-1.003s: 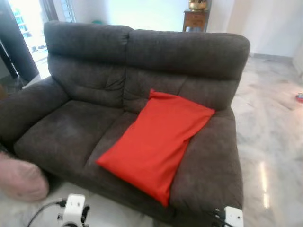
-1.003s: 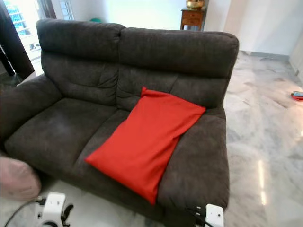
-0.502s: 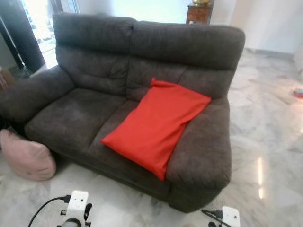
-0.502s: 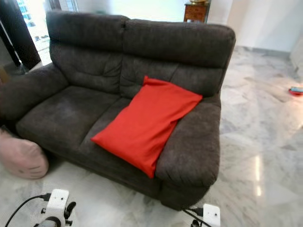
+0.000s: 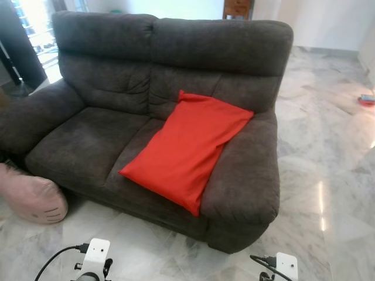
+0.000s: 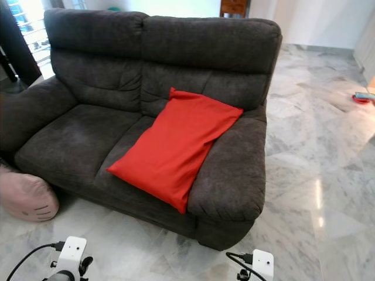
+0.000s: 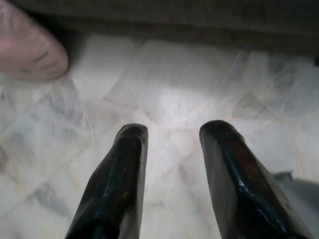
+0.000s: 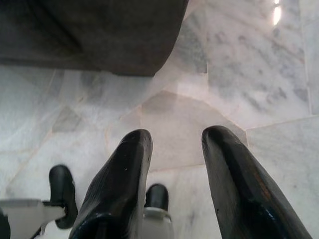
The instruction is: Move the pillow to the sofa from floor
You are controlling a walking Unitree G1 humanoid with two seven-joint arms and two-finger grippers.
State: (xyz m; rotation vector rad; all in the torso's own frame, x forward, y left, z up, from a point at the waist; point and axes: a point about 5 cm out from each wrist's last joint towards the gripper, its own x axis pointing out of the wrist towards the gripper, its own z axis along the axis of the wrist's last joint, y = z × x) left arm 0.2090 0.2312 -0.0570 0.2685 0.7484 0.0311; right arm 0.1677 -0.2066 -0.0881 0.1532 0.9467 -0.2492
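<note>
- Head views: the camera now sits farther back from the sofa than a second ago, so more marble floor shows; the things themselves have not moved. One red pillow lies on the right seat, leaning on the armrest. One pink pillow rests on the floor beside the left armrest, so I judge the task unfinished.
- Left wrist view: the left gripper hangs above bare floor, fingers parted, holding nothing; the pink pillow lies near, apart.
- Right wrist view: the right gripper is likewise parted and empty, near the sofa's corner.
- Count: two pillows, one sofa, two grippers.
</note>
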